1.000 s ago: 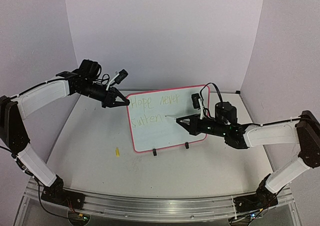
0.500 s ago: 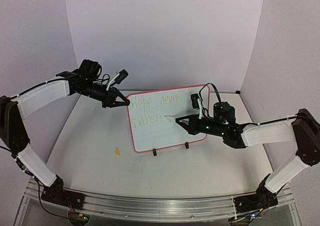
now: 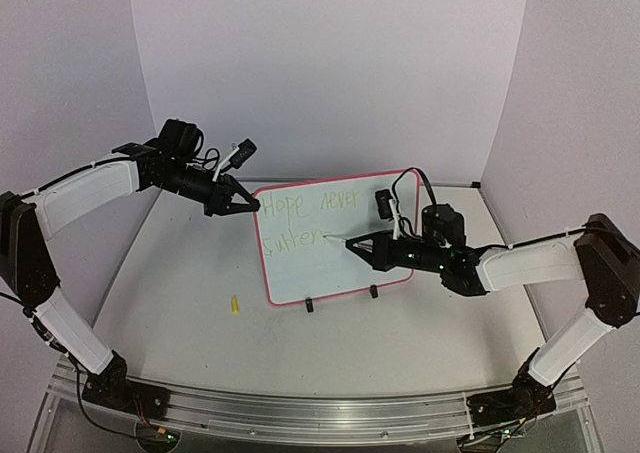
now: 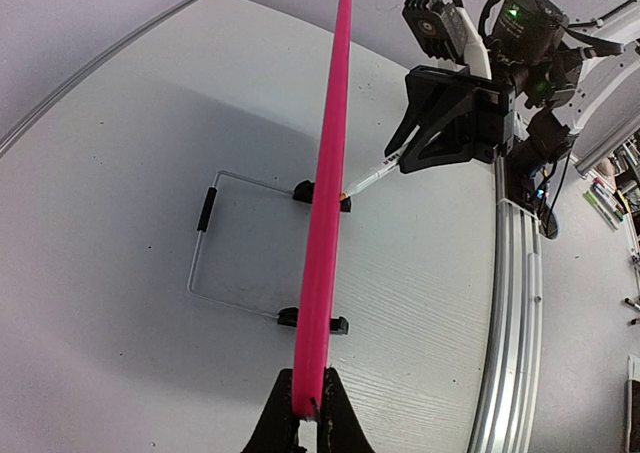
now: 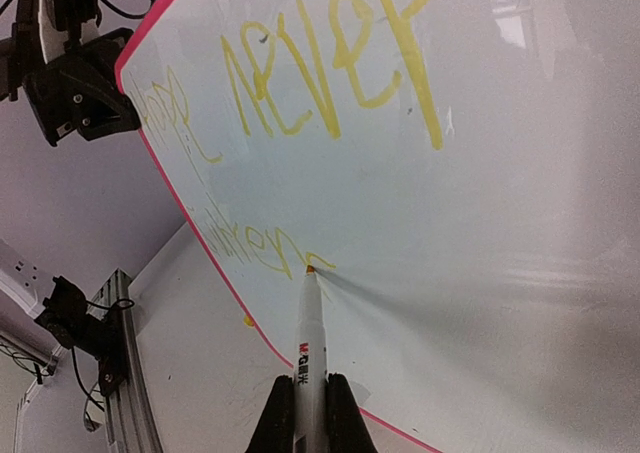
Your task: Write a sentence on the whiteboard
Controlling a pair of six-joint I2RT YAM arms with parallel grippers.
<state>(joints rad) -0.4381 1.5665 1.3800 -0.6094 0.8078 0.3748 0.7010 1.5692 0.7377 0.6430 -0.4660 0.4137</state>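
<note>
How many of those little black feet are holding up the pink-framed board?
2. The left foot clips the bottom edge of the whiteboard left of its middle. The right foot clips it right of the middle. No others show in any view.

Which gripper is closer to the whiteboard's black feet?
Right. The right gripper, holding a marker, hovers just above the feet; the left gripper clamps the whiteboard at its far upper corner.

Diffuse light is filling the scene; a soft shadow is lying on the table (image 4: 120, 223); glare is streaking the whiteboard (image 5: 480, 223); wrist-view edges are curving.
</note>
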